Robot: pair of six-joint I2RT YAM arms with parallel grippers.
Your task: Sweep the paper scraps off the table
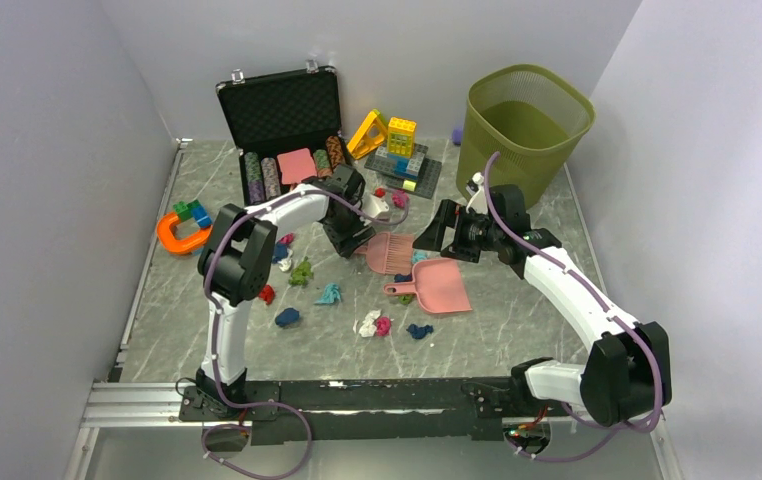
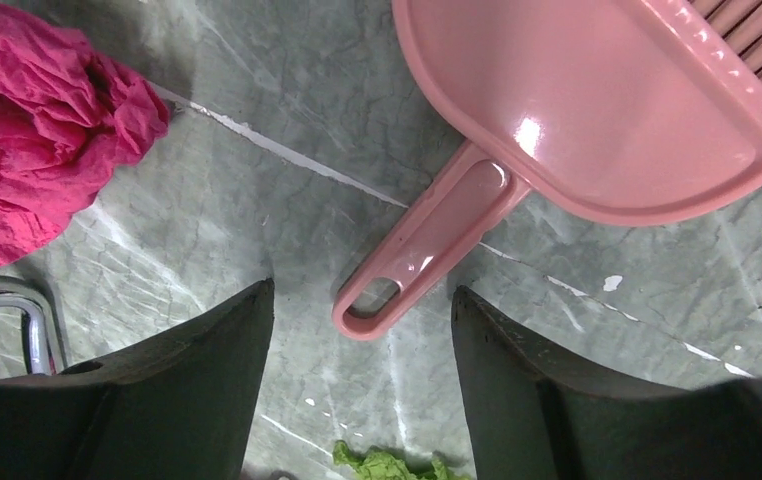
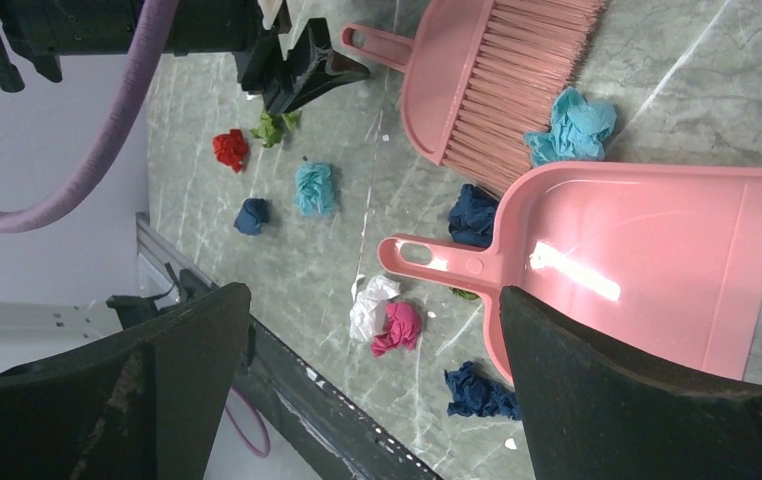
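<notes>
Top external: chip stacks (image 1: 271, 178) in case (image 1: 279, 110); paper scraps (image 1: 287, 317) on table (image 1: 527, 335).

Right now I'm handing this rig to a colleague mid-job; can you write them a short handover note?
Left hand: open, fingers either side of the handle of the pink plastic brush, not closed.
Right hand: open, pointed at the pink plastic dustpan, holding nothing.
Crumpled paper scraps lie scattered on the grey-green marble table around both tools.
Done: nothing swept yet; dustpan empty.
Left: grip both tools, sweep, collect.
</notes>
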